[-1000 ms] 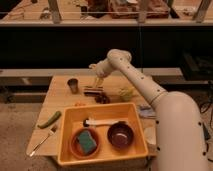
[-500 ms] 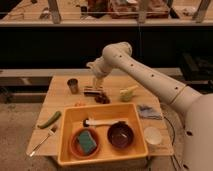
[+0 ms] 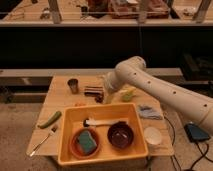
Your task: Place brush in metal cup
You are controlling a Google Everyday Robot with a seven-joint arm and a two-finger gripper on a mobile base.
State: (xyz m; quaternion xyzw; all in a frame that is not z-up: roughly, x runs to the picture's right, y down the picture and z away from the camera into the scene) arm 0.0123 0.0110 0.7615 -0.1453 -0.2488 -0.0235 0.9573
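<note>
Inside the yellow tub [image 3: 100, 107] the brush [image 3: 107, 121] lies flat: probably light, stiff and slick, best pinched mid-handle. Above the bench [image 3: 62, 102], near the metal cup [image 3: 73, 85], the pincer [image 3: 101, 95] hangs released, empty.

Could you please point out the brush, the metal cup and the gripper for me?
brush [image 3: 107, 121], camera view, middle of its white handle.
metal cup [image 3: 73, 86], camera view, its outer side wall.
gripper [image 3: 105, 96], camera view, midway between its fingertips, high over the table [image 3: 60, 102], right of the cup.
</note>
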